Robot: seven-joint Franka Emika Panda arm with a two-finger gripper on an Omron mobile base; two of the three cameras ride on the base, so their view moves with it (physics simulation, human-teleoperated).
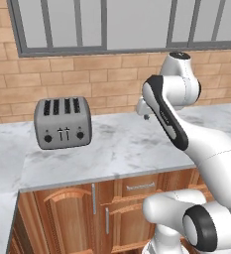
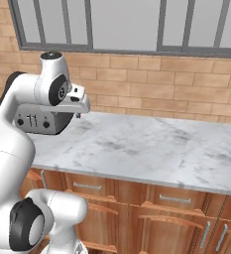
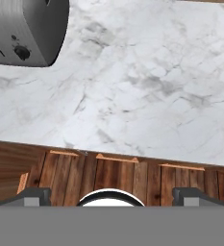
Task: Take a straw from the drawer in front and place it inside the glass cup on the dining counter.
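Note:
My gripper (image 3: 116, 194) hangs open above the front part of a marble worktop (image 3: 147, 86), its two dark fingertips (image 3: 36, 194) far apart with nothing between them. In the right base view the gripper (image 2: 78, 114) points down beside the toaster, and in the left base view the gripper (image 1: 146, 116) peeks out behind the forearm. Below the worktop's edge a brown wooden drawer (image 1: 139, 187) with a horizontal silver handle is shut; the same drawer (image 2: 87, 186) sits just right of my base. The straw, the glass cup and the dining counter are out of view.
A grey four-slot toaster (image 1: 62, 122) stands on the worktop to the gripper's left, close to the brick wall (image 1: 87, 79). Cabinet doors (image 1: 70, 218) with vertical handles lie left of the drawer. Another shut drawer (image 2: 174, 198) lies to the right. Bare marble stretches to the right.

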